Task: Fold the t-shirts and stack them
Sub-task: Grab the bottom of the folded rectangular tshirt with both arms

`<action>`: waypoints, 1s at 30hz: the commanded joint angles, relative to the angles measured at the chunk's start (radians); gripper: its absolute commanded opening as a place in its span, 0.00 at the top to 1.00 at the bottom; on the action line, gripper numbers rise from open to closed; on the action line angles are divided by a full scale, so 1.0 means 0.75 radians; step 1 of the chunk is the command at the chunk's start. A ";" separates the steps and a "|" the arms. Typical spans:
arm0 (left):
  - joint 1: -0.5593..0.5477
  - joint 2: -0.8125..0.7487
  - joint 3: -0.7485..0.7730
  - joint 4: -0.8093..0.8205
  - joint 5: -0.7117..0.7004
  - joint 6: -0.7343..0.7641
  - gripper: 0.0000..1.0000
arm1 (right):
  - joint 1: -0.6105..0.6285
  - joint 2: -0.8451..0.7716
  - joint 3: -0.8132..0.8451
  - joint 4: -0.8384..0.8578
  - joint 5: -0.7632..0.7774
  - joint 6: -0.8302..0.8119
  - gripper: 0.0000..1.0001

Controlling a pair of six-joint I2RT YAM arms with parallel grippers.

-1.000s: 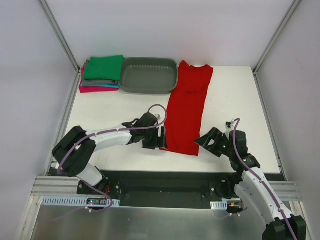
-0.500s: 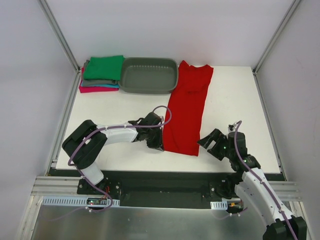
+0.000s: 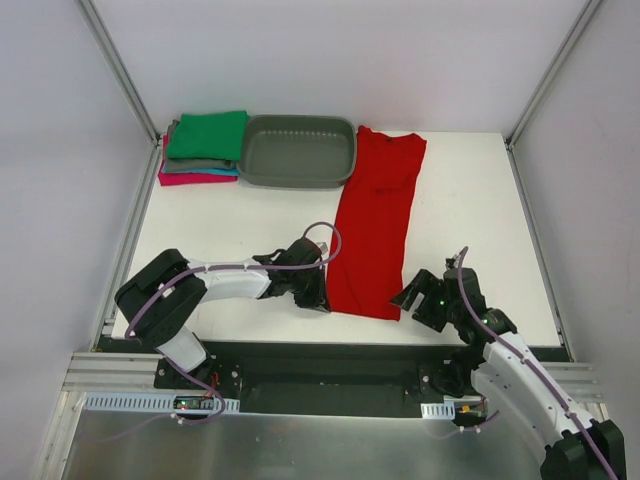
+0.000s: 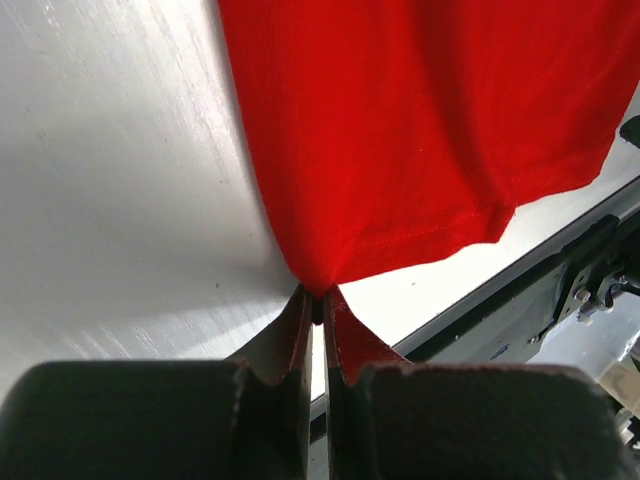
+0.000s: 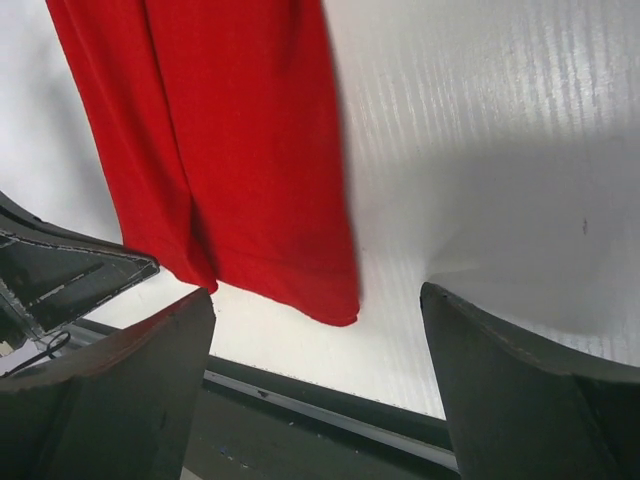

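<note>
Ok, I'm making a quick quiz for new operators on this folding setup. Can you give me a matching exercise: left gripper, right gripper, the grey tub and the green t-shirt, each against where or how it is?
1. left gripper
2. right gripper
3. grey tub
4. green t-shirt

A. open, by the red t-shirt's near right corner
B. on top of the folded stack, far left of the table
C. shut on the red t-shirt's near left corner
D. at the far edge, between the folded stack and the red t-shirt

Pairs: 1-C, 2-A, 3-D, 4-B

Grey tub (image 3: 298, 152) (open side up) at table (image 3: 470, 200) far edge.
</note>
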 commanded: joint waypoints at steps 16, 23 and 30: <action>-0.054 -0.020 -0.050 0.070 0.013 -0.044 1.00 | 0.154 0.034 -0.030 0.006 0.076 0.160 0.35; -0.073 0.035 -0.036 0.109 0.054 -0.048 1.00 | 0.162 0.119 -0.038 0.024 0.168 0.168 0.42; -0.093 -0.018 -0.081 0.109 0.046 -0.079 1.00 | 0.205 0.069 -0.044 0.004 0.127 0.176 0.90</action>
